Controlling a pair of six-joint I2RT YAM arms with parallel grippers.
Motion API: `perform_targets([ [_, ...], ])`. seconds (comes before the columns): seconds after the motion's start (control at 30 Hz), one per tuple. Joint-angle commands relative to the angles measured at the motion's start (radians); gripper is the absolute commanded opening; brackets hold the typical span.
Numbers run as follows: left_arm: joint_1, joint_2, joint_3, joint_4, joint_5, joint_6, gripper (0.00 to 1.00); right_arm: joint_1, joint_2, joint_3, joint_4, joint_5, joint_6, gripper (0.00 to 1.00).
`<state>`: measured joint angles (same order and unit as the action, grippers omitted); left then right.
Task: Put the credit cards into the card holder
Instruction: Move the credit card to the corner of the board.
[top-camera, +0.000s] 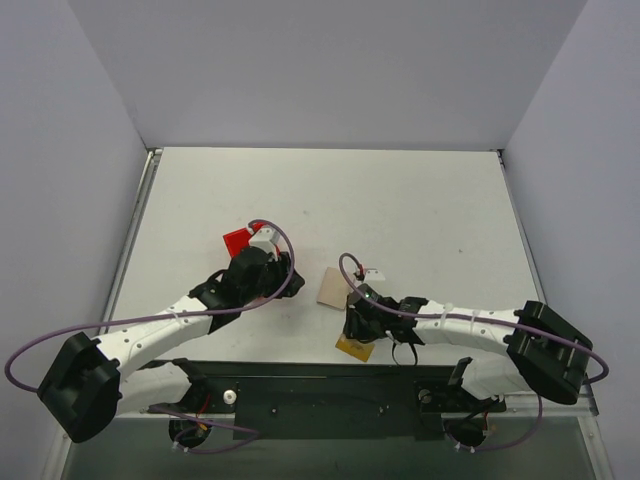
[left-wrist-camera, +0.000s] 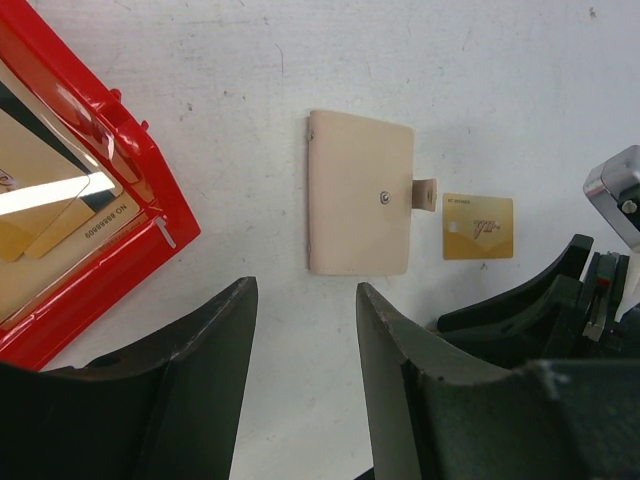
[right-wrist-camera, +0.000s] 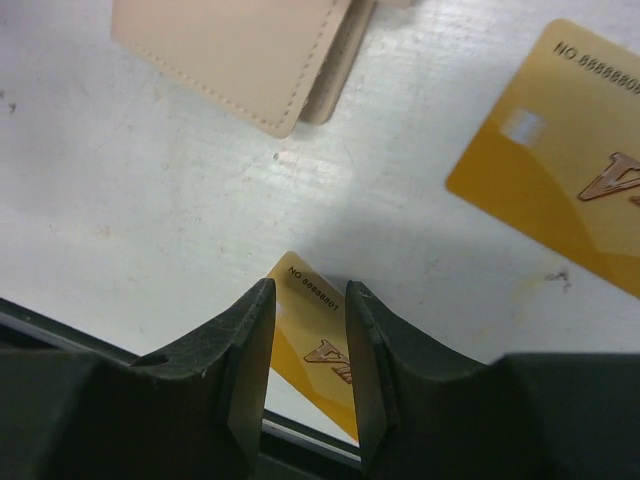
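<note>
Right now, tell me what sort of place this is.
Probably a robot lab cell: white table, plain grey walls around it, left arm and right arm mounted at its near edge.

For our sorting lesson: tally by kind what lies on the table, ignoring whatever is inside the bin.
Cards: 2
Wallet: 1
Bin: 1
Total: 4

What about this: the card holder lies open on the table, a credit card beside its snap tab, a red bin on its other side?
Wrong: the card holder lies folded shut, as the left wrist view shows. The credit card beside its snap tab and the red bin opposite are correct.
</note>
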<state>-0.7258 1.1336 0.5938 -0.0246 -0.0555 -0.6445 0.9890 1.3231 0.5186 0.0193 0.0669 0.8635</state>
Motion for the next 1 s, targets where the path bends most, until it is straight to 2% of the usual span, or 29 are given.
perform_targets([
  [0.0, -0.006, -0.032, -0.017, 0.026, 0.017, -0.011, 0.54, 0.039, 0.038, -0.028, -0.128, -0.032, 0.017, 0.31],
  [0.47, -0.004, -0.024, -0.028, 0.026, 0.028, -0.017, 0.54, 0.042, -0.067, -0.061, -0.265, 0.057, 0.049, 0.31],
  [0.97, -0.006, 0.018, -0.020, 0.054, 0.043, -0.020, 0.54, 0.051, -0.163, -0.127, -0.257, -0.039, 0.068, 0.32],
])
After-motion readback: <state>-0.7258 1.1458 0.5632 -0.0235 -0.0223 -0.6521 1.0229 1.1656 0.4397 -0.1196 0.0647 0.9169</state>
